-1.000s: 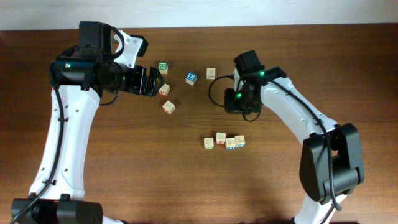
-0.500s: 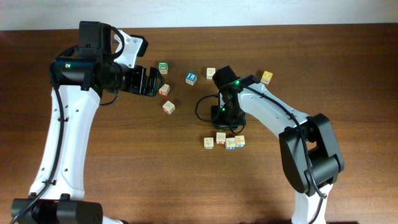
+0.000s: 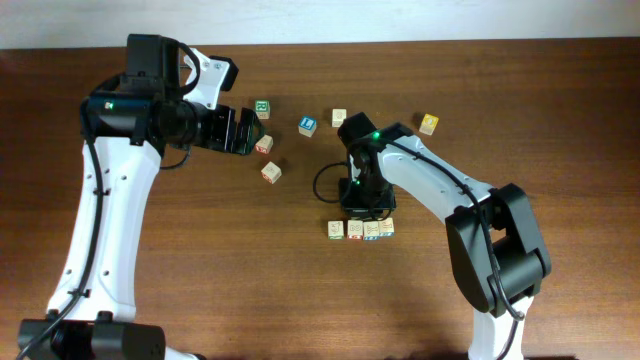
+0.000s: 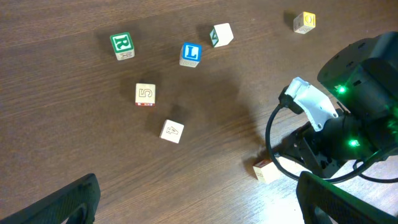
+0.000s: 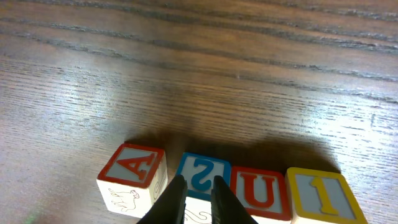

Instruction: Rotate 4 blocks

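**Inspector:** Start at the left. State of the left fingers?

**Assistant:** The left fingers (image 4: 68, 202) are spread wide with nothing between them. They are held over the far left part of the worktop (image 3: 200, 285).

**Inspector:** What lies in front of them?

**Assistant:** Loose cubes, each apart from the others and all clear of the fingers. There is a green R cube (image 4: 122, 45), a pale cube marked 5 (image 4: 145, 94) and a pale cube marked 4 (image 4: 171, 131). Further right are a blue L cube (image 4: 190, 54) and a pale tilted cube (image 4: 221, 35).

**Inspector:** Location of the four blocks?

**Assistant:** The four blocks (image 3: 360, 229) stand right of centre in one short, close-set row. In the right wrist view they read, left to right:
- the A block (image 5: 134, 171), red-framed
- the S block (image 5: 203, 167), blue-framed
- the U block (image 5: 258, 186), red-framed
- the 1 block (image 5: 320, 194), yellow-framed

S, U and 1 sit side against side. A thin dark line shows between A and S.

**Inspector:** And the right fingers?

**Assistant:** The right fingers (image 5: 174, 202) point down at the row. They are drawn almost together, with only a narrow slit between them and nothing seen in it. Their tips sit at the near edge of the S block. I cannot tell whether they touch it. From overhead, the right wrist covers the worktop just behind the row.

**Inspector:** Anything further right?

**Assistant:** A yellow-faced cube (image 3: 428, 124) lies toward the far edge, well apart from the row.
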`<act>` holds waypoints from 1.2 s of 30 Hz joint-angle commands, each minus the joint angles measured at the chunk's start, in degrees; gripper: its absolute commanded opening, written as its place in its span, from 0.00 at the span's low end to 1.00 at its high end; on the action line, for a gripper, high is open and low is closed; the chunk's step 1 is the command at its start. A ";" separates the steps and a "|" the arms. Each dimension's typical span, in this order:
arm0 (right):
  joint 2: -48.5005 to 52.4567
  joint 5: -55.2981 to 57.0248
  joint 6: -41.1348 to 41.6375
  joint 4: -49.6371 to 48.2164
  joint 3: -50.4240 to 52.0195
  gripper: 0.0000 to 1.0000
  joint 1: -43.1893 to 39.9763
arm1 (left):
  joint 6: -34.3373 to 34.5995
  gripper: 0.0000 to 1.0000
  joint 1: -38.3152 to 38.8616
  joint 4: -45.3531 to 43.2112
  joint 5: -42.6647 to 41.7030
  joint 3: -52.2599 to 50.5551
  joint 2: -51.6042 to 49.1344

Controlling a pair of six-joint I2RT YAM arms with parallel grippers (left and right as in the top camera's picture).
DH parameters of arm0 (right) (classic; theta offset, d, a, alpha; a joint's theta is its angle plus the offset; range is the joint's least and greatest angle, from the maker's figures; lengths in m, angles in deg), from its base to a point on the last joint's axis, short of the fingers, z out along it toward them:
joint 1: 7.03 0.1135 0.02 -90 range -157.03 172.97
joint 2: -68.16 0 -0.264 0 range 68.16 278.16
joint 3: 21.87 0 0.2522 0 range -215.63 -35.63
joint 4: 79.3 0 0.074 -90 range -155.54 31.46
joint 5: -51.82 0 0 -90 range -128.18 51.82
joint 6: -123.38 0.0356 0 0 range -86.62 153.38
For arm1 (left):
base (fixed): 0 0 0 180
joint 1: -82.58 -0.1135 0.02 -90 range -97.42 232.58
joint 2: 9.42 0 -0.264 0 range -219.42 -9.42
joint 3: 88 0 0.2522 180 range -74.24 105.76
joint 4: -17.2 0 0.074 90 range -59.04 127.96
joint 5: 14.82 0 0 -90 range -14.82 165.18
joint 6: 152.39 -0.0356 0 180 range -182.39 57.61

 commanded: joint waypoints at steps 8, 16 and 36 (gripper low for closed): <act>0.17 0.24 -3.61 0.96 -2.49 0.18 0.52 | 0.31 0.99 0.13 -0.04 -0.81 0.98 -0.52; 0.11 -3.67 -4.79 -0.85 -7.85 0.23 4.35 | 11.61 0.99 -0.13 -1.40 12.33 0.98 -0.52; 1.38 4.39 -0.74 -4.72 -0.48 0.20 10.97 | 17.90 0.99 -5.84 -0.22 19.56 0.98 -0.52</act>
